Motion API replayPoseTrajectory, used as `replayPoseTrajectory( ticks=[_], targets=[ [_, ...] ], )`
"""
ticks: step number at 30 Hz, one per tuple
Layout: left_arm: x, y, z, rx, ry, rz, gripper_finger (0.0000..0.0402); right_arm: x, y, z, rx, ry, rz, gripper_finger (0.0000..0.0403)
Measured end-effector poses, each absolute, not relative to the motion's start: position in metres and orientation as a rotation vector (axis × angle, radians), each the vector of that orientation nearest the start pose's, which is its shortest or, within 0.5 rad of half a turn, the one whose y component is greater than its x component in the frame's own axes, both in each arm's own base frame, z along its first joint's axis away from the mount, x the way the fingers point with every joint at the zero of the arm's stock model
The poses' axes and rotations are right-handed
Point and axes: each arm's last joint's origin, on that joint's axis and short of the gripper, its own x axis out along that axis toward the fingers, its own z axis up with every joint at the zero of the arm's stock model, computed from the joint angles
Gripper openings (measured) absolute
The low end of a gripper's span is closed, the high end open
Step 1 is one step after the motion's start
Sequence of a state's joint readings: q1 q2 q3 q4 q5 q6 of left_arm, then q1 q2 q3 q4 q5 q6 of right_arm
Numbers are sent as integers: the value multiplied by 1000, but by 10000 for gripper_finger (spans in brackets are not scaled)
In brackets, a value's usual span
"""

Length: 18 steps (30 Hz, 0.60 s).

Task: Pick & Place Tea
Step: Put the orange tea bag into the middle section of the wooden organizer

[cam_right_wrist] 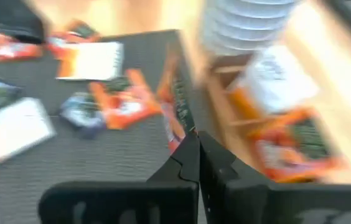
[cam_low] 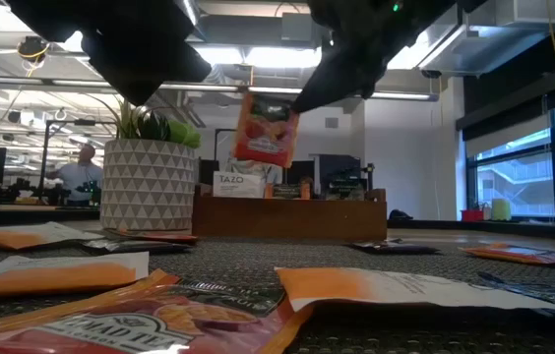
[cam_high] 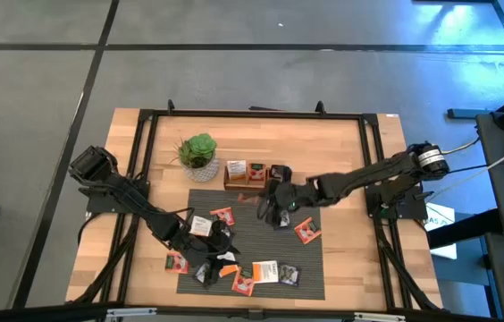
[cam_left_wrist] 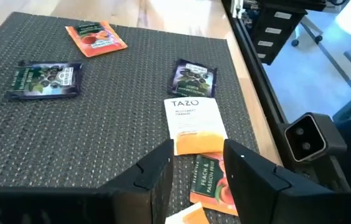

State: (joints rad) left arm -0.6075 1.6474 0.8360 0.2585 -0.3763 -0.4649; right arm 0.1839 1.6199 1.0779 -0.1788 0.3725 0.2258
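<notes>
- Many small flat tea sachets (cam_high: 266, 270) lie scattered on a dark woven mat (cam_high: 252, 246) in the middle of the wooden worktop (cam_high: 341, 148); some are orange-red, some white, some dark
- One orange-red sachet (cam_low: 264, 128) hangs in the air near the wooden tray (cam_high: 254, 173), pinched at its top edge by the right gripper (cam_high: 273, 204), whose fingers are closed tight on it
- A few sachets already stand upright in the tray, beside a potted plant (cam_high: 198, 152)
- The left gripper (cam_left_wrist: 198, 167) hovers low over the near end of the mat, fingers spread and empty, above a white sachet (cam_left_wrist: 191, 122) and an orange one (cam_left_wrist: 210, 183)
- The sachets look very light, thin and limp; the lifted one dangles from its pinched edge, so I judge it could swing or slip if moved fast
- Lying flat on the mat, each offers little to grip; an edge or corner seems the best hold, and the glossy wrappers may be slippery
</notes>
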Motion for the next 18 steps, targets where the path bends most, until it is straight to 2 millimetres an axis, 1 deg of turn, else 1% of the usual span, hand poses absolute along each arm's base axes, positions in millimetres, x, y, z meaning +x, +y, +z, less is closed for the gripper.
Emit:
replayPoseTrajectory(
  ticks=[3,6,10,15,18],
  targets=[
    [280,-181,181,-196,522,-106,136,343,32,229,-26,689,-293,0],
    [280,-180,181,-195,523,-104,136,344,10,225,-65,730,-329,0],
    [280,-180,181,-195,523,-104,136,341,-13,221,-56,781,-346,0],
    [280,-180,181,-195,523,-104,136,337,-30,215,-27,817,-353,0],
    [280,-180,181,-195,523,-104,136,335,-35,206,-7,839,-348,0]
  ],
)
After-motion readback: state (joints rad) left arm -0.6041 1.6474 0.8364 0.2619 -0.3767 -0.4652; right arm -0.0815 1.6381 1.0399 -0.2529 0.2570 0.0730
